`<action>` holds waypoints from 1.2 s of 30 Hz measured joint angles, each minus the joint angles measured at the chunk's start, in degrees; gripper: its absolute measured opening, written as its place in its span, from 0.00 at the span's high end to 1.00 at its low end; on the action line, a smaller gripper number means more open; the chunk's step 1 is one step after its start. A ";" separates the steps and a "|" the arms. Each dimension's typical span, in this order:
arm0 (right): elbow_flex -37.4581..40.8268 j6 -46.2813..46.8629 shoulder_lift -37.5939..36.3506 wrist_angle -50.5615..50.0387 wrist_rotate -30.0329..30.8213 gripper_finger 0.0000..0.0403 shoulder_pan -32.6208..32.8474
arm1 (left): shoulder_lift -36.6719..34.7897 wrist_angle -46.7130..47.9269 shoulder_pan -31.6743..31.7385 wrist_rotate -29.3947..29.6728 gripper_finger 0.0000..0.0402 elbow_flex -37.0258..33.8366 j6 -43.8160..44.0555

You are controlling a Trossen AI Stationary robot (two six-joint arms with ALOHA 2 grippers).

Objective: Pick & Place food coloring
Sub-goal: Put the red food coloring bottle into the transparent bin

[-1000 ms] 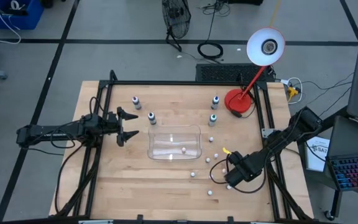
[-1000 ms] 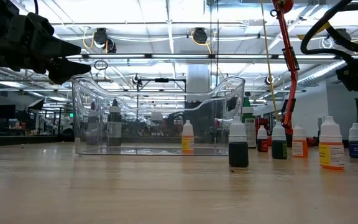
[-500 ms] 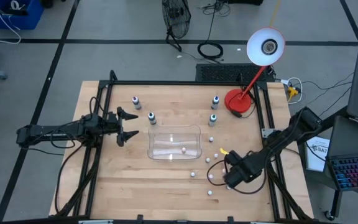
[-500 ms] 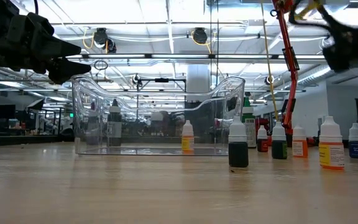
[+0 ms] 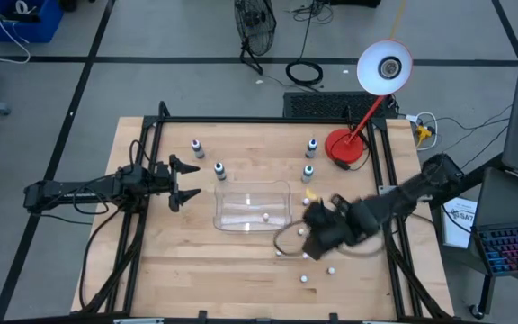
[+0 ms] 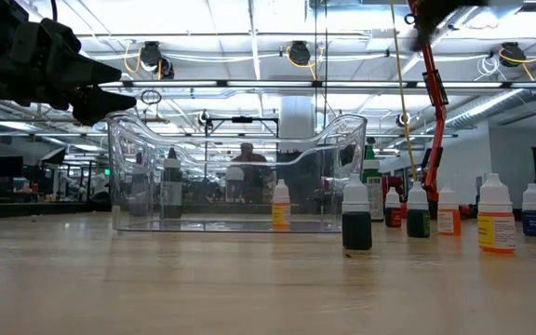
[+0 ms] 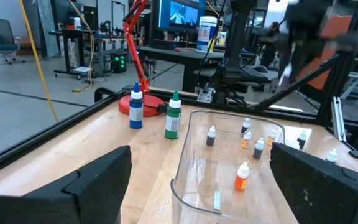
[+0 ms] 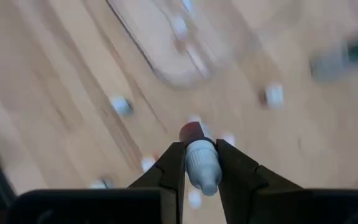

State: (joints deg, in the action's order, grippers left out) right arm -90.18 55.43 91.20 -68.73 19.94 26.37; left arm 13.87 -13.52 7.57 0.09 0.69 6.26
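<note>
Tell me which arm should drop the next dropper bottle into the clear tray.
The right. Its pincer is shut on a dropper bottle beside the clear tray. The left pincer waits open and empty.

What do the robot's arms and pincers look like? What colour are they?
Both arms are black and made of long thin sections with joints. The left pincer ends in two pointed black fingers, like a crab claw. The right pincer has two dark wedge-shaped fingers too. A thin cable loops beside the right arm, which also carries a small yellow bit.
</note>
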 joint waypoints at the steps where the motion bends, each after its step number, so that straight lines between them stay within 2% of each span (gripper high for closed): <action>1: -1.18 -4.23 0.00 2.01 -0.27 0.87 -2.02 | -0.02 0.00 0.00 -0.02 0.06 0.00 0.00; 3: -3.20 -12.07 0.00 5.93 -0.90 0.87 -6.14 | -0.02 0.00 0.00 -0.02 0.06 0.00 0.00; 6: -5.88 -22.74 0.82 11.31 -5.60 0.87 -12.34 | 0.00 -0.01 0.00 -0.01 0.06 0.00 0.00; 10: -10.31 -32.60 4.69 13.14 -10.15 0.87 -18.36 | 0.00 -0.01 0.00 0.00 0.06 0.00 0.00; 14: -16.63 -41.72 11.01 12.50 -16.22 0.87 -21.70 | 0.00 -0.02 0.00 -0.02 0.06 0.00 0.00; 17: -21.40 -55.39 15.94 10.60 -26.40 0.87 -22.49 | 0.00 -0.01 0.00 0.00 0.06 0.00 0.00; 19: -23.66 -63.92 18.65 9.27 -28.99 0.87 -22.46 | -0.02 -0.03 0.00 0.00 0.06 0.00 0.00; 24: -24.34 -85.79 22.09 4.56 -27.23 0.87 -20.97 | 0.00 -0.02 0.00 0.00 0.06 0.00 0.00; 30: -24.36 -90.59 24.22 4.10 -17.47 0.87 -19.69 | 0.00 -0.02 0.00 0.00 0.06 0.00 0.00; 36: -24.36 -96.73 27.38 7.14 -12.43 0.87 -19.43 | -0.02 -0.02 0.00 0.00 0.06 0.00 0.00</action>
State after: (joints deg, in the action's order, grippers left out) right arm -114.54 -41.30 118.58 -61.59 7.51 6.94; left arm 13.85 -13.54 7.57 0.10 0.69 6.26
